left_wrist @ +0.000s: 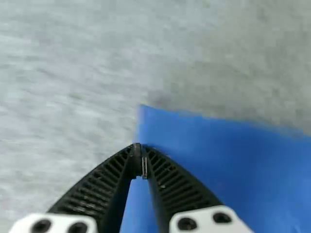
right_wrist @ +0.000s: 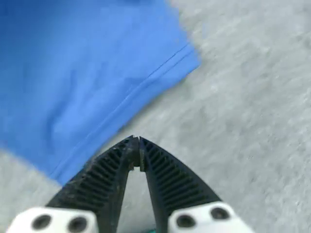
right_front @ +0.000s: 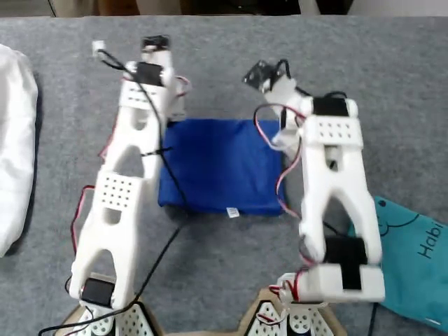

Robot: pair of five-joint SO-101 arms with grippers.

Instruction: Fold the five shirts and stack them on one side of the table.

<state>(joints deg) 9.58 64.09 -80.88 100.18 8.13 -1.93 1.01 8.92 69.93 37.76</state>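
Left gripper [left_wrist: 139, 156], right gripper [right_wrist: 138, 150]: both closed.

A grey, felt-like counter [right_front: 392, 77] spans the frame; a folded blue shirt [right_front: 220, 164] lies flat at its centre; a white garment [right_front: 14, 140] lies bunched at the left edge; a teal garment [right_front: 409, 259] lies at the lower right.

1. The left arm [right_front: 117, 199] and right arm [right_front: 334, 168] are white, with perforated panels, black motors and red cables.
2. The left gripper [left_wrist: 140, 162] and right gripper [right_wrist: 138, 155] have black ribbed fingers [left_wrist: 109, 182]; white screwed mounts sit behind the jaws.
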